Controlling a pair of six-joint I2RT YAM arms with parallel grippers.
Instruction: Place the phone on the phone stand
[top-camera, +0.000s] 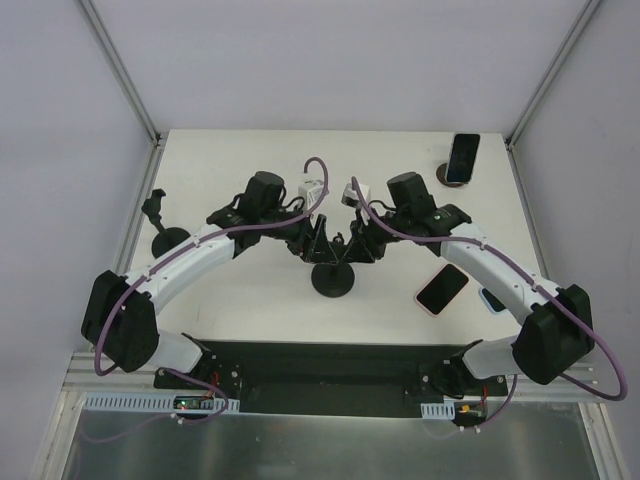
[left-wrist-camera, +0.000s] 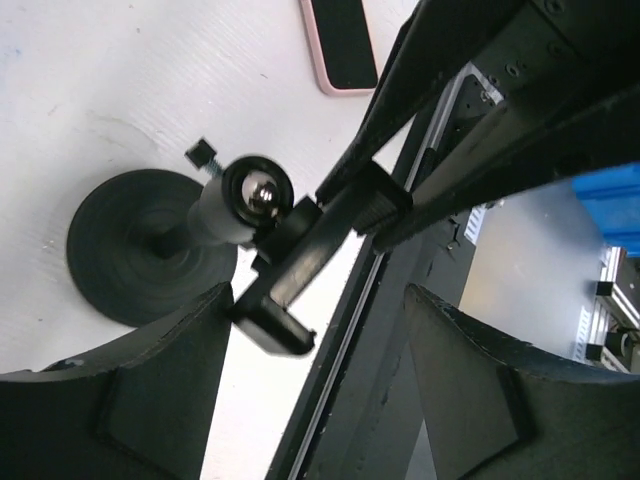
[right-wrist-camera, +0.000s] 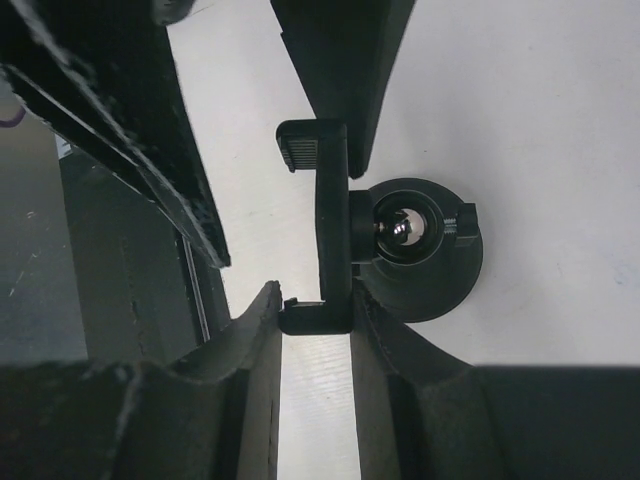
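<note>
- The phone (top-camera: 442, 289), in a pale pink case, lies flat and face up on the desk (top-camera: 250, 160), just beside the right forearm and apart from the phone stand (top-camera: 332, 280) at the middle.
- The right fingers (right-wrist-camera: 250, 350) are pinched onto the lower end of the stand's cradle (right-wrist-camera: 333, 240), holding it steady above the round base.
- The left fingers (left-wrist-camera: 170, 380) stand wide apart on either side of the cradle, gripping nothing.
- A second phone (top-camera: 463, 157) leans on another stand at the back right.
- I judge the phone to be stiff, light and slick, with breakable glass. It is best taken across its long edges near the middle, where the case gives some grip.
- Lying flat, it may need one edge tipped up first.
</note>
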